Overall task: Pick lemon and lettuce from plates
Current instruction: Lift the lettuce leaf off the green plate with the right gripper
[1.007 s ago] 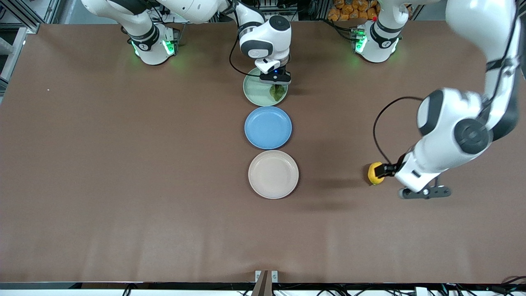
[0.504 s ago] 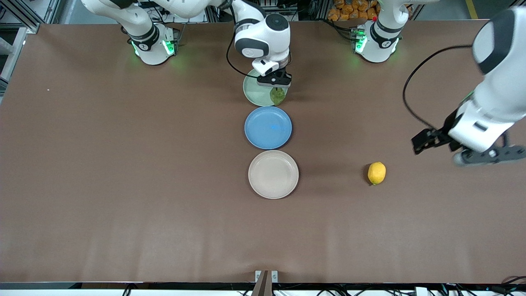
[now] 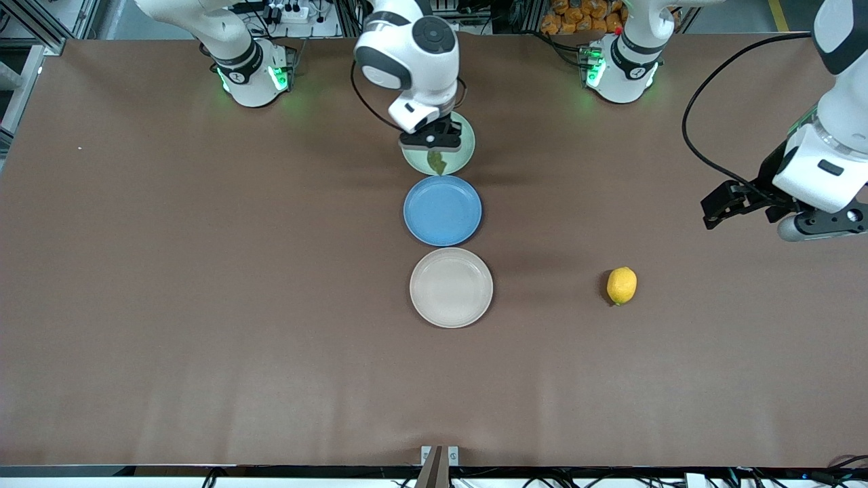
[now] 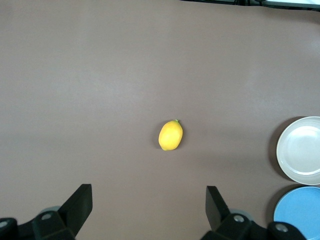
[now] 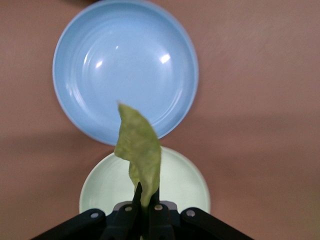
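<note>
The lemon (image 3: 622, 285) lies on the bare table toward the left arm's end, beside the beige-cream plate (image 3: 451, 287); it also shows in the left wrist view (image 4: 170, 135). My left gripper (image 3: 739, 203) is open and empty, raised over the table. My right gripper (image 3: 434, 152) is shut on the lettuce (image 3: 437, 163) and holds it over the mint green plate (image 3: 462, 154). In the right wrist view the lettuce (image 5: 139, 150) hangs from the right gripper (image 5: 145, 200) over the mint plate (image 5: 185, 185).
A blue plate (image 3: 442, 210) sits between the mint and beige plates in a row down the table's middle. It shows in the right wrist view (image 5: 125, 65). The beige plate (image 4: 300, 150) and blue plate (image 4: 300, 220) show in the left wrist view.
My left gripper let go of the lemon on the table and rose away toward its end. My right gripper closed on the lettuce and lifted it off the mint plate.
</note>
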`<state>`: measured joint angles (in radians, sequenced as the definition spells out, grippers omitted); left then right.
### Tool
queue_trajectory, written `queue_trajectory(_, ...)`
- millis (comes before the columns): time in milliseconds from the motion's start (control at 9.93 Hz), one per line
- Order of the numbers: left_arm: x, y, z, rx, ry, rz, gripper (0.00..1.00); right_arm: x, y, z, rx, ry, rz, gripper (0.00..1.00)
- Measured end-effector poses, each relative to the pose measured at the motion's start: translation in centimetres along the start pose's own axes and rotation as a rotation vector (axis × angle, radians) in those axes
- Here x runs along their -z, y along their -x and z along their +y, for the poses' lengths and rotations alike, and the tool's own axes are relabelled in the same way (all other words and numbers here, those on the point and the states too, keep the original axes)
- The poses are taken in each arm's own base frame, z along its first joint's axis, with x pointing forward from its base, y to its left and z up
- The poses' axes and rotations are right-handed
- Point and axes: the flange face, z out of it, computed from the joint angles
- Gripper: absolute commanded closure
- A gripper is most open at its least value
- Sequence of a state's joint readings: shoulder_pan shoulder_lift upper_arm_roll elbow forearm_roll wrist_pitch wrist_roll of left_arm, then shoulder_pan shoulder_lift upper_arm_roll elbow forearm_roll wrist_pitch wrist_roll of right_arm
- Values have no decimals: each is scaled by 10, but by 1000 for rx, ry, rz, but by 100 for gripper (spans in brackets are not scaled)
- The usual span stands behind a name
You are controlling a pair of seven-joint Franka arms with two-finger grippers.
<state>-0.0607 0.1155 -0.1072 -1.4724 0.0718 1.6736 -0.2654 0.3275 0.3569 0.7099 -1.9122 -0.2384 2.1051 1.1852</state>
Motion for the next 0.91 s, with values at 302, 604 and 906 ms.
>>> queue_trajectory(302,21,7,-19,-19,-6,18,0,23,-71,66,38,41,-2,100)
queue_trajectory(604,29,15,-33,-28,-15,-5,0,22,-158,158,75,60,-2,100)
queue_trajectory(906,18,14,-30,-34,-18,-26,0,27,-221,264,125,38,-23,100)
